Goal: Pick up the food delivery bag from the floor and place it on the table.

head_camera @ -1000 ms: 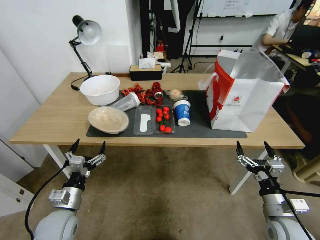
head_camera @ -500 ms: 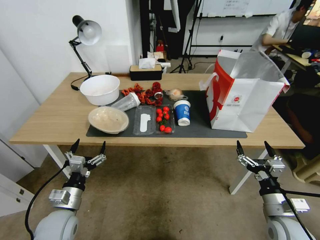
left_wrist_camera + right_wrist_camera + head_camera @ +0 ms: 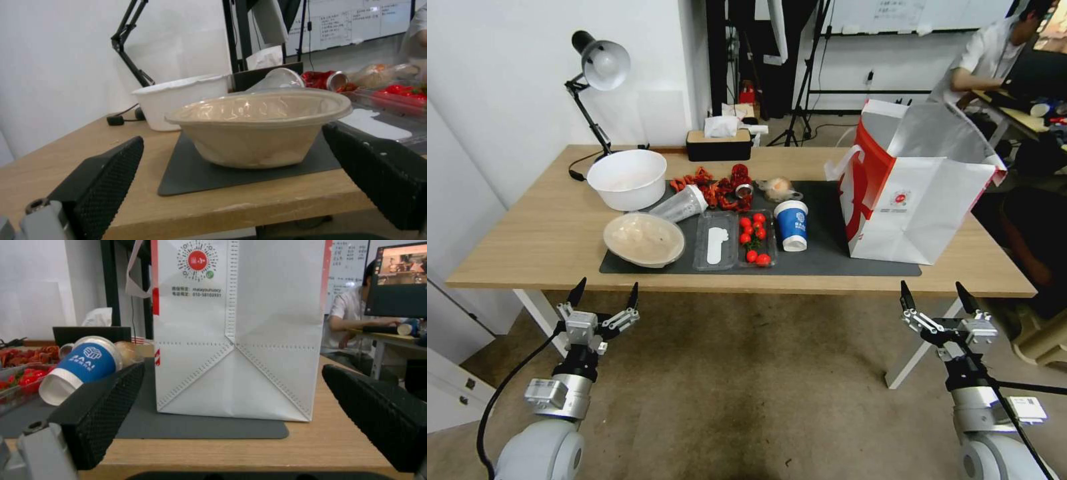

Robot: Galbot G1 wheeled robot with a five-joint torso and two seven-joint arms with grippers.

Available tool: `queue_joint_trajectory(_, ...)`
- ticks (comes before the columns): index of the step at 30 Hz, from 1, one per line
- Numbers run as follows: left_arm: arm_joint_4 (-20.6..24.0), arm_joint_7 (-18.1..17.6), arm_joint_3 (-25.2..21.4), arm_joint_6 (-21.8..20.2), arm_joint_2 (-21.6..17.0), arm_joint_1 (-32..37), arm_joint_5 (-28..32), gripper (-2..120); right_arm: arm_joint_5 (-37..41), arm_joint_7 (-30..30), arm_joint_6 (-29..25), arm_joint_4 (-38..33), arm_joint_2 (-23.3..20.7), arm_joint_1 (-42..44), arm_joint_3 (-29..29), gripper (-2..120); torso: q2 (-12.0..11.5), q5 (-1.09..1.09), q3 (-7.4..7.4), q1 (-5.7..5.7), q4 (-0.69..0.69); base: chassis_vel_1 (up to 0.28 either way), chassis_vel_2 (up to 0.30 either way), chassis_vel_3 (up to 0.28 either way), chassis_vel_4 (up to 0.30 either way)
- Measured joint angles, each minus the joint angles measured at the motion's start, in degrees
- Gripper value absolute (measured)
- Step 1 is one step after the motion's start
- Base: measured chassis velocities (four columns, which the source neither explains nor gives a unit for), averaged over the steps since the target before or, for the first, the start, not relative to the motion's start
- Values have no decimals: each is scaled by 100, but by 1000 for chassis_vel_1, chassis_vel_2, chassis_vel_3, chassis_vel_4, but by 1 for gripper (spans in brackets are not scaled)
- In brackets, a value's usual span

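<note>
The food delivery bag (image 3: 917,200) stands upright on the right end of the table (image 3: 527,247), partly on the dark grey mat (image 3: 827,257); its white face (image 3: 236,340) with a red logo fills the middle of the right wrist view. My right gripper (image 3: 939,300) hangs open below and in front of the table's near edge, facing the bag, nothing between its fingers. My left gripper (image 3: 604,298) is open too, low in front of the table's left part, facing a tan bowl (image 3: 258,130). The carpeted floor (image 3: 760,387) lies between both arms.
On the mat lie a tan bowl (image 3: 644,238), a tipped clear cup (image 3: 684,203), a tomato tray (image 3: 756,239), a blue paper cup (image 3: 792,225) and crayfish (image 3: 714,185); a white bowl is on the bare wood to the left. A desk lamp (image 3: 597,73) and tissue box (image 3: 719,141) stand behind.
</note>
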State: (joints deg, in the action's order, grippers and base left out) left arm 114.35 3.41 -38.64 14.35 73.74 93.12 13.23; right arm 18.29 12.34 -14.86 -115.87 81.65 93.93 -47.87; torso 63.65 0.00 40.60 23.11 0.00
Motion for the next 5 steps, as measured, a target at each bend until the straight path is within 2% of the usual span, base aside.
queue_joint_trajectory(5, 2, 0, 0, -2, 0, 0, 0, 100, 0, 0, 0, 0, 0, 0, 0, 100, 0, 0, 0, 0, 0, 0, 0, 0, 0)
